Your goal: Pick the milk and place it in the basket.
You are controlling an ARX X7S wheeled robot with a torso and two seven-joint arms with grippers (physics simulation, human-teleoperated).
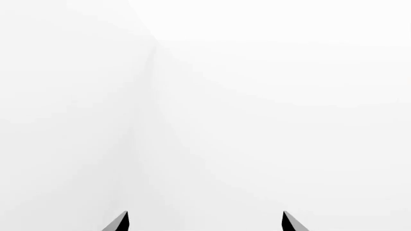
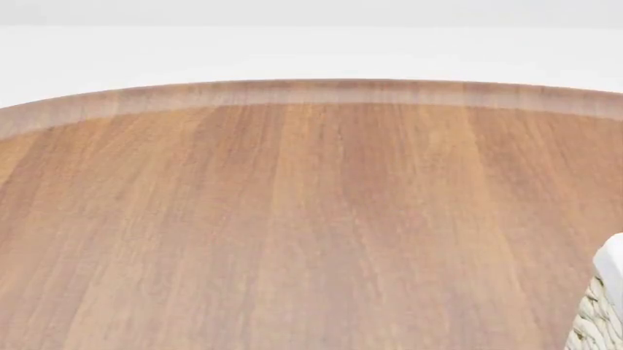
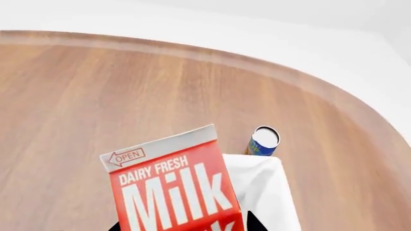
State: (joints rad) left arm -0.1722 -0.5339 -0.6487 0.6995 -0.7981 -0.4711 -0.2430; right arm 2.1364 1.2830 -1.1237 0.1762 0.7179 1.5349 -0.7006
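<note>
Red milk [image 3: 173,192] carton fills right wrist view's lower centre, between right gripper [image 3: 183,226] fingers, apparently clamped. Basket [image 2: 605,306] at head view's lower right. Left gripper [image 1: 205,222] spread, empty.

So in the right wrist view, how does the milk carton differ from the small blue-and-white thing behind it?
The milk is red with large white lettering and fills the foreground; the small blue-and-white item shows a round white end and blue side, with no readable text. The milk sits between the right gripper's fingertips, tilted; the small item lies beyond, ungripped, by the basket's white cloth. Both show over the wooden table.
</note>
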